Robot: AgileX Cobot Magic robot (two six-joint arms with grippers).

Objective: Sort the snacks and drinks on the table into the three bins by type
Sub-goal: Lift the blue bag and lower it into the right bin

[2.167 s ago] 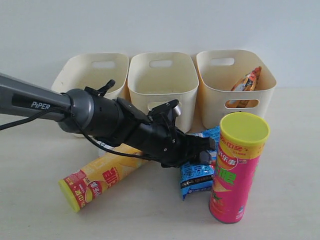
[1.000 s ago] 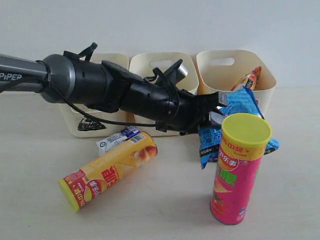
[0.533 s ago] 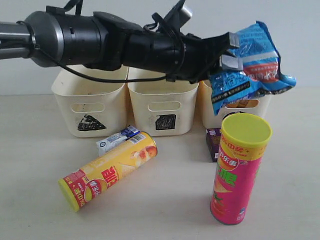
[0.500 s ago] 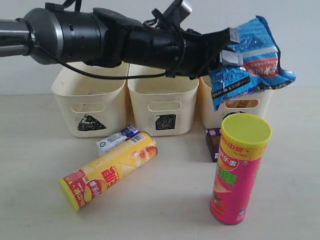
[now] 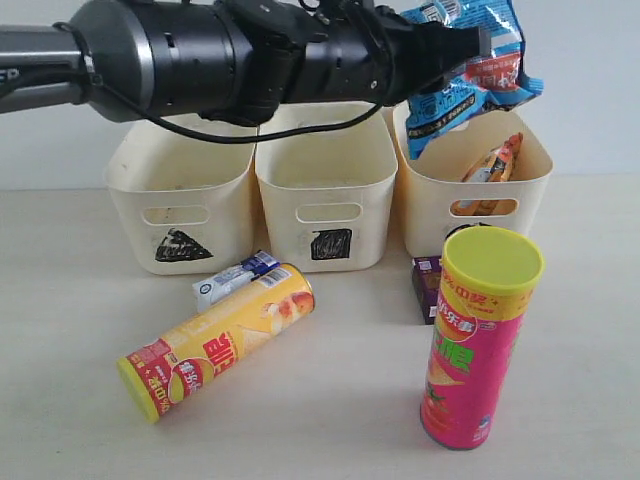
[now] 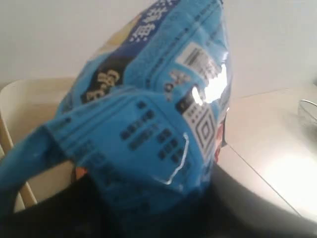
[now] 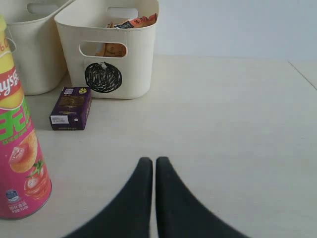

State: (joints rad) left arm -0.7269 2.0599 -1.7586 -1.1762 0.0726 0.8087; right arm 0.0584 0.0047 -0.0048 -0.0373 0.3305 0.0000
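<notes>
Left hand is clamped on the blue bag. The bag hangs slack off the hand, clear of everything, and is up high, likely so it clears the bin rim. Directly under the hand is the circle bin, with the orange bag already standing inside. That looks like the snack-bag bin, so the hand is probably lined up for a drop.

Below the hand and nearer the camera, the pink can stands upright on the tabletop, with the purple carton just behind it. Off to the arm side of the hand, the square bin and triangle bin show nothing inside. In front of them lies the yellow can on its side, with the white-blue carton touching or just beside it. None of these are sorted yet.

Right hand has its tips pressed together and holds nothing. It sits well above bare tabletop, parked. The purple carton and circle bin are ahead of it.

Hard to see:
- In the left wrist view the bag fills the frame and covers the fingers, so the exact grip spot is unclear.
- The bag's top is cut off at the exterior frame edge.
- The pink can hides the circle mark and half of the purple carton in the exterior view.
- The right hand is not in the exterior view.
</notes>
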